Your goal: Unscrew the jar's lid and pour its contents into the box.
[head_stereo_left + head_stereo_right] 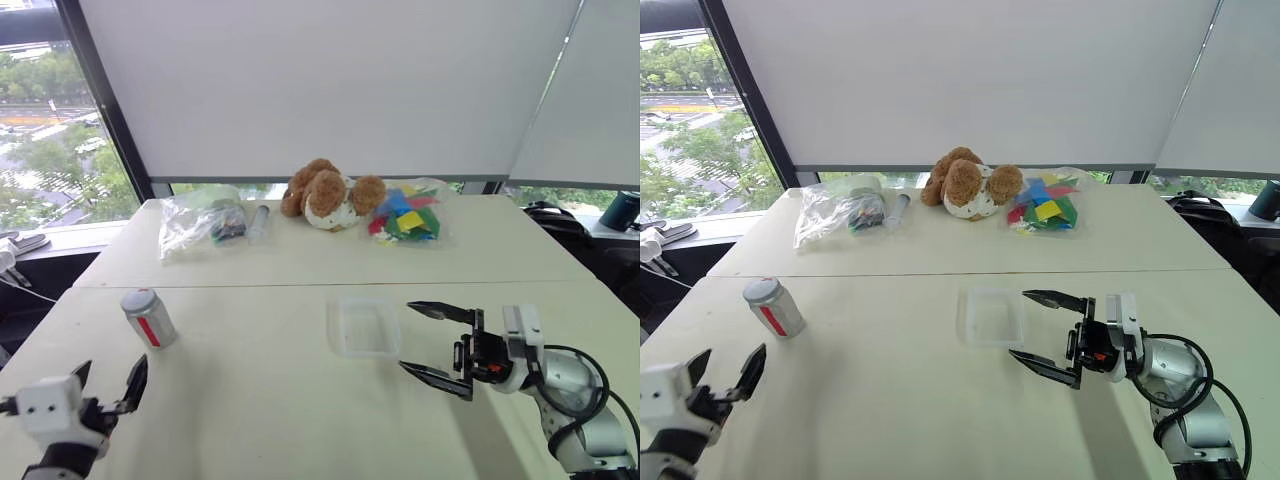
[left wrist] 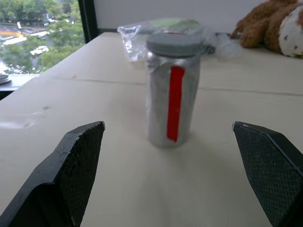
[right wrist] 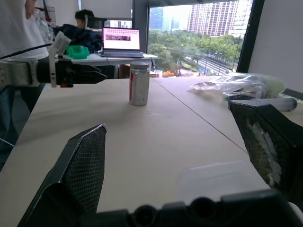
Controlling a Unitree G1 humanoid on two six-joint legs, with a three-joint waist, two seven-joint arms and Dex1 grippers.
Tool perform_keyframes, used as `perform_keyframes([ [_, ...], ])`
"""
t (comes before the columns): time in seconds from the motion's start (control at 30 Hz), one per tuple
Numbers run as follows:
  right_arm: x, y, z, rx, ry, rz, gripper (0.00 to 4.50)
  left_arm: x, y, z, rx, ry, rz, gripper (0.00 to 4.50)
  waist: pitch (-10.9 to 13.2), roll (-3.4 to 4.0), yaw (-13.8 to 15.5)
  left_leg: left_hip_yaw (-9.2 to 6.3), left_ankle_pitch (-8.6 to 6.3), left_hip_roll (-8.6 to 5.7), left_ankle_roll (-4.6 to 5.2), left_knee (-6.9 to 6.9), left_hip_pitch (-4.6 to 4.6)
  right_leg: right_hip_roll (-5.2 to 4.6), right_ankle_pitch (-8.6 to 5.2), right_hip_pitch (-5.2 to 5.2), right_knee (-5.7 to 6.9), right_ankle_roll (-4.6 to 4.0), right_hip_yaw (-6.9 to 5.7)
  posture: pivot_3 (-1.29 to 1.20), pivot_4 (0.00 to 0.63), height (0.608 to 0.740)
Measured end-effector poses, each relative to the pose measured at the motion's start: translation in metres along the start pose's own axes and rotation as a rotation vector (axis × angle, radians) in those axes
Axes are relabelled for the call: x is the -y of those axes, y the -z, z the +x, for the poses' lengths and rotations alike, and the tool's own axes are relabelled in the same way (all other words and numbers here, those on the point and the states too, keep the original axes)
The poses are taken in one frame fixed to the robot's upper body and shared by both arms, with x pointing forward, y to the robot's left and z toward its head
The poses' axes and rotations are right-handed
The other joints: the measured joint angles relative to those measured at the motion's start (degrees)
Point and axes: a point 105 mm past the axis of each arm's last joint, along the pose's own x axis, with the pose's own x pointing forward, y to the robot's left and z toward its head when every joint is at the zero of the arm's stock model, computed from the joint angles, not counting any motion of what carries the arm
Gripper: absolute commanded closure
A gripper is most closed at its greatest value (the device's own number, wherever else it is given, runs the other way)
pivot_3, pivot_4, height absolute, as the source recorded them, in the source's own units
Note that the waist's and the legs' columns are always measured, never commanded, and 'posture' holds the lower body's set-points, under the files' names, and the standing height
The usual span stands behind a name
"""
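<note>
Left gripper (image 1: 105, 385) hangs low at the near left edge of the worktop (image 1: 260, 400) with its 2 black fingers spread wide and nothing between them, aimed at the jar (image 1: 148, 318), which stands upright on the left side of the worktop, near the gripper but not touching it. Its lid (image 1: 137, 299) looks screwed on, so the task appears not yet started. The right gripper (image 1: 437, 348) also stands wide open and empty, pointing across toward the left, just beside the right edge of the box (image 1: 366, 325), which lies flat near the middle. The jar is narrow and tall, so a finger that reaches it off-centre would probably tip or roll it away; a slack hold would let the jar spin when the lid is twisted. The right gripper sits so close to the light box that a sweep could shove it out from under the pour. Counted: 1 jar, 1 lid, 1 box, 2 grippers, 1 stuffed toy (image 1: 330, 193) and 2 clear bags (image 1: 410, 213) along the far side.
</note>
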Motion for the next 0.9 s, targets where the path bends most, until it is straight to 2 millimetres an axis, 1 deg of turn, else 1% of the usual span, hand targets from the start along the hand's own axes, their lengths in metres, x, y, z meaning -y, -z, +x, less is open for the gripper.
perform_keyframes([
  [0.17,0.005,0.004,-0.005,-0.015,0.026,-0.002,0.0,0.008,-0.001,0.019,0.005,-0.053,-0.013,0.03,0.0,0.0,0.14,0.0,0.03,0.0,-0.06,0.04,0.03,0.02,-0.01,-0.07,0.25,-0.01,0.01,0.0,0.15,0.74],
  [0.3,0.004,0.005,-0.006,-0.015,0.03,-0.012,0.0,0.006,0.001,0.035,0.006,-0.089,-0.028,0.03,0.0,0.0,0.14,-0.01,0.05,0.0,-0.09,0.1,0.05,0.04,-0.01,-0.04,0.29,-0.01,0.01,0.0,0.15,0.74],
  [0.4,0.003,0.006,-0.007,-0.02,0.036,-0.013,0.0,0.006,0.004,0.042,-0.014,-0.072,-0.03,0.03,-0.01,-0.01,0.13,-0.01,0.05,-0.01,-0.09,0.09,0.05,0.03,-0.01,-0.04,0.28,0.0,0.02,0.0,0.15,0.74],
  [0.53,0.001,0.009,-0.01,-0.032,0.051,-0.006,0.0,0.002,0.007,0.052,-0.037,-0.044,-0.012,0.03,-0.01,0.0,0.11,-0.01,0.05,0.0,-0.09,0.07,0.05,0.03,0.0,-0.07,0.29,0.01,0.02,0.0,0.15,0.74],
  [0.67,-0.001,0.011,-0.012,-0.034,0.066,0.0,0.0,0.004,0.004,0.064,-0.034,0.01,0.001,0.03,-0.01,0.0,0.11,-0.01,0.06,-0.01,-0.1,0.09,0.05,0.03,0.0,-0.06,0.29,0.0,0.02,0.0,0.15,0.74],
  [0.9,-0.001,0.009,-0.01,-0.03,0.084,-0.007,0.0,0.008,0.008,0.082,-0.034,0.011,-0.002,0.03,-0.01,0.0,0.12,-0.02,0.06,-0.02,-0.11,0.08,0.05,0.03,0.09,-0.07,0.3,0.16,0.03,0.0,0.15,0.74],
])
